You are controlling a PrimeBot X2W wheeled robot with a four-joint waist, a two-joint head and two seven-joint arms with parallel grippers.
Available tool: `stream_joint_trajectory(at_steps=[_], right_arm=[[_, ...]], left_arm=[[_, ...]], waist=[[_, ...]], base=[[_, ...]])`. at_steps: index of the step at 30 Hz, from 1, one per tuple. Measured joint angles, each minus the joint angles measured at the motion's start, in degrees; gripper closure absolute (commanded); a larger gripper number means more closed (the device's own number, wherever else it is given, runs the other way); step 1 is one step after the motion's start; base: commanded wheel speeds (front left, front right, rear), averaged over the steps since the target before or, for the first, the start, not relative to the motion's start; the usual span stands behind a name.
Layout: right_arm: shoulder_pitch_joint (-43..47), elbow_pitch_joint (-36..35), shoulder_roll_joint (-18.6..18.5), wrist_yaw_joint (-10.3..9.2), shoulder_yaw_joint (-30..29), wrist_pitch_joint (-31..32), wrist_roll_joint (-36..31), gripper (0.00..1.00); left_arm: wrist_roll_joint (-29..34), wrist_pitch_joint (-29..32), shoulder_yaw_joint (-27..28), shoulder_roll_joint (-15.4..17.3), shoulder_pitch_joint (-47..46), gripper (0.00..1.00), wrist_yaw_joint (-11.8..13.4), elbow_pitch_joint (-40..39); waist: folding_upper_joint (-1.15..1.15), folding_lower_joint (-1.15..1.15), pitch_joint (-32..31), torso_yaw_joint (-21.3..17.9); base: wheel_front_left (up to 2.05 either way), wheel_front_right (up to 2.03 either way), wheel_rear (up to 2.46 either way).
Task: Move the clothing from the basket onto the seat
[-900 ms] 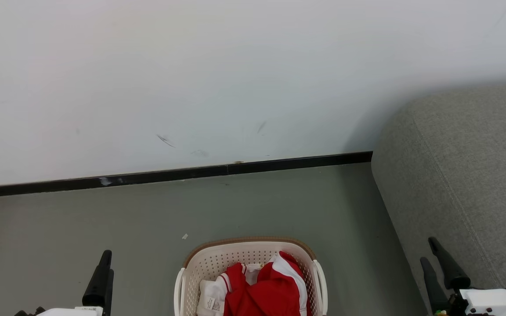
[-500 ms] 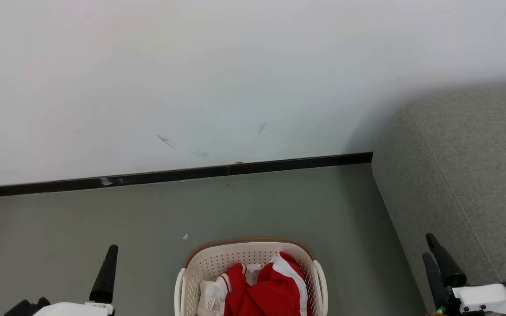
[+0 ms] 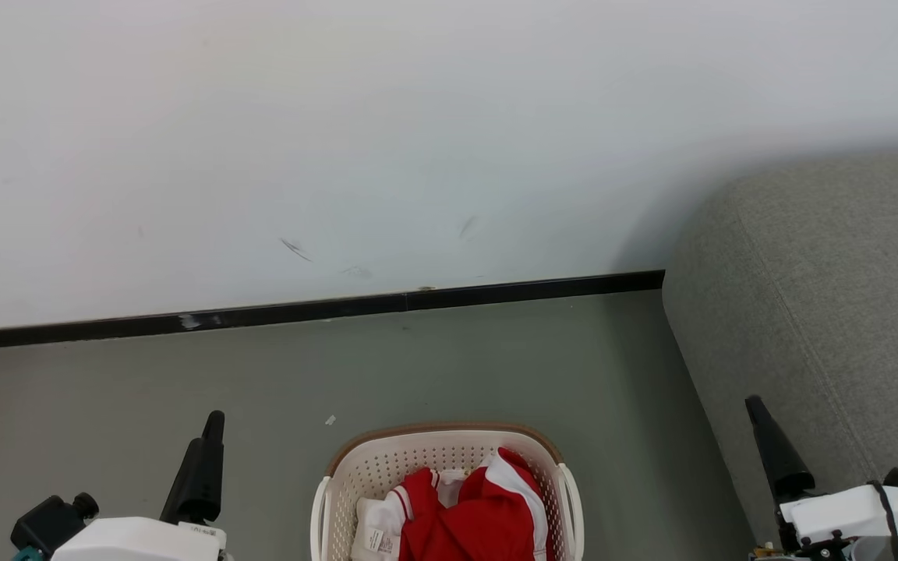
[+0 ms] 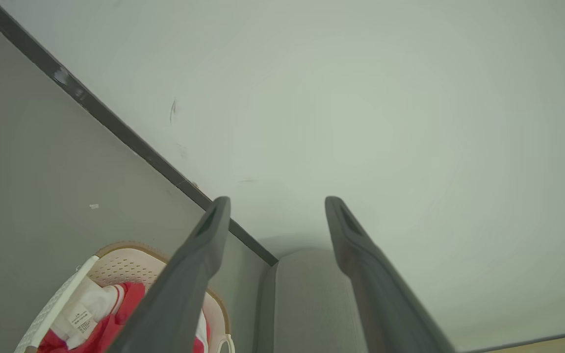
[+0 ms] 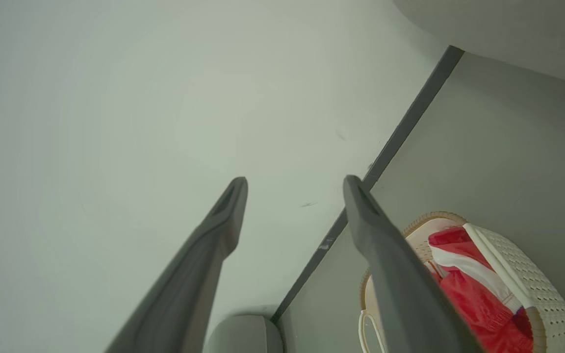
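The cream basket (image 3: 387, 467) with a brown rim stands on the floor at the bottom centre. In it lies the red and white clothing (image 3: 488, 514), bunched up, with a white tag showing. The grey seat (image 3: 831, 296) fills the right side, just beside the basket. My left gripper (image 3: 213, 421) hovers over the floor left of the basket, and my right gripper (image 3: 753, 405) is in front of the seat's edge. In the left wrist view the left gripper (image 4: 277, 201) stands open with nothing in it, out to the side of basket (image 4: 115, 260) and clothing (image 4: 120, 314). The right gripper (image 5: 295, 180) is open too, beside the basket (image 5: 532, 274).
A white scuffed wall (image 3: 418, 140) with a black baseboard (image 3: 301, 312) runs behind the basket. Grey-green floor (image 3: 457, 358) lies between wall and basket. A small white scrap (image 3: 330, 420) lies on the floor left of the basket's far rim.
Both grippers have risen in the head view, the left one drifting right and the right one left. Basket and clothing have not moved.
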Motion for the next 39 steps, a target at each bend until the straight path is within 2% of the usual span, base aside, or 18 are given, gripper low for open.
stream_joint_trajectory(at_steps=[6, 13, 29, 39], right_arm=[[0.0, -1.1, 0.0, 0.0, 0.9, -1.0, -7.6, 0.0], [0.4, -1.8, 0.0, 0.0, 1.1, -2.2, -15.4, 0.0], [1.5, -3.6, 0.7, 0.04, 1.8, -4.8, -31.3, 0.0], [2.6, -5.0, 0.9, 0.05, 2.1, -6.3, -41.5, 0.0]], left_arm=[[5.9, -1.4, -1.2, 0.1, 0.0, 0.0, 1.0, -1.2], [12.8, -2.8, -2.5, 0.3, 0.1, 0.0, 2.0, -2.4], [26.6, -6.0, -5.1, 0.6, 1.4, 0.0, 5.6, -4.2], [34.6, -8.1, -6.7, 0.7, 1.5, 0.0, 7.5, -5.8]], waist=[[0.0, 0.18, -0.4, 0.1], [0.0, 0.19, -0.8, 0.3], [0.0, -0.54, -0.9, 0.5], [0.0, -0.72, -0.8, 0.6]], base=[[0.0, 0.0, 0.0], [0.0, 0.0, 0.0], [0.0, 0.0, 0.0], [0.0, 0.0, 0.0]])
